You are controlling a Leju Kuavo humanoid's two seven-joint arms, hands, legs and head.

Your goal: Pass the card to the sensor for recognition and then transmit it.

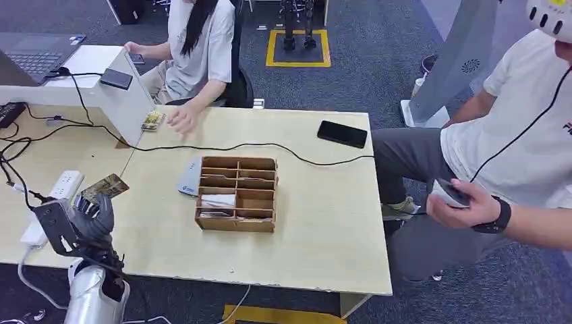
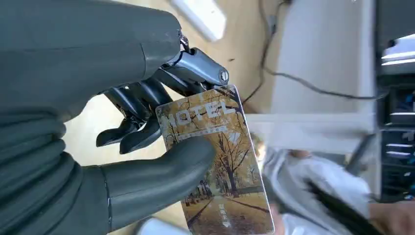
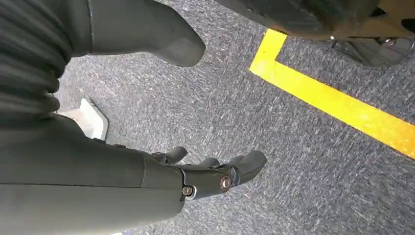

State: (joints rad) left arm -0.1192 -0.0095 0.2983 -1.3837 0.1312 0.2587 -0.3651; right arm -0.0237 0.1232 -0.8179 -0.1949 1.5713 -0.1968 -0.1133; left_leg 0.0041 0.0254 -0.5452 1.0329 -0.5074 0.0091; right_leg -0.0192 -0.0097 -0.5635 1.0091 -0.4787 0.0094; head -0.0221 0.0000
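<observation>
My left hand (image 1: 88, 219) is raised over the table's near left corner and holds a hotel card (image 1: 104, 187) with an autumn-tree picture. In the left wrist view the card (image 2: 220, 161) is pinched between the thumb (image 2: 161, 171) and the dark fingers (image 2: 142, 98). The grey-white card sensor (image 1: 189, 177) lies flat on the table to the right of my hand, against the left side of a wooden compartment box (image 1: 237, 194). My right hand (image 3: 161, 176) hangs over the grey carpet, fingers apart, holding nothing.
A black cable (image 1: 270, 145) crosses the table behind the box, and a black phone (image 1: 342, 133) lies at the far right. A white power strip (image 1: 57, 196) lies by my left hand. A seated person's hand (image 1: 181, 119) rests beside another card (image 1: 153, 121); a person (image 1: 512, 135) at right holds a controller (image 1: 452, 194).
</observation>
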